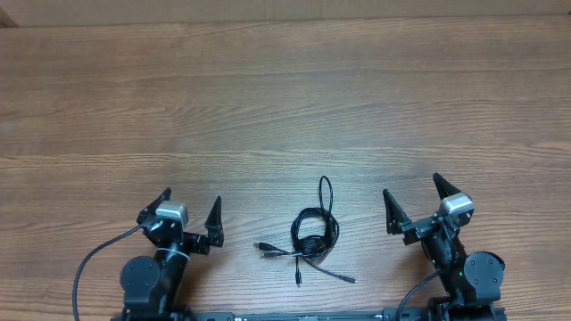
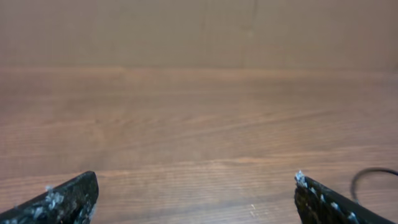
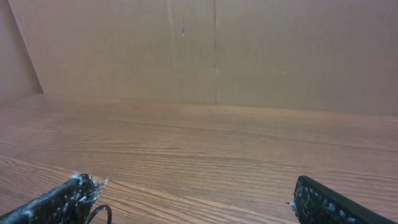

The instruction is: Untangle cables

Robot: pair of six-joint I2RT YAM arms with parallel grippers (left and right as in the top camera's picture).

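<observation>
— Where are the cables [image 1: 312, 234] sitting?
— You have them on the wooden table [image 1: 268, 89], near its front edge, between your two arms. They make one small black bundle of overlapping loops. A single narrow loop sticks out toward the far side and a few loose ends trail toward the near side. Small plugs [image 1: 261, 243] show at those ends.
— And my grippers?
— Your left gripper [image 1: 193, 198] has its jaws spread wide and holds nothing. It sits to the left of the bundle, apart from it. Your right gripper [image 1: 411, 185] is spread just as wide, empty too, off to the right of the bundle and not touching it.
— Do the wrist cameras catch the cables at all?
— Only slivers. Your left wrist view shows a curved bit of black cord at its right edge. Your right wrist view shows a little arc of cord at the bottom left. Otherwise you see wood grain in both, and a plain brown wall [image 3: 249, 50] behind the table in the right one
</observation>
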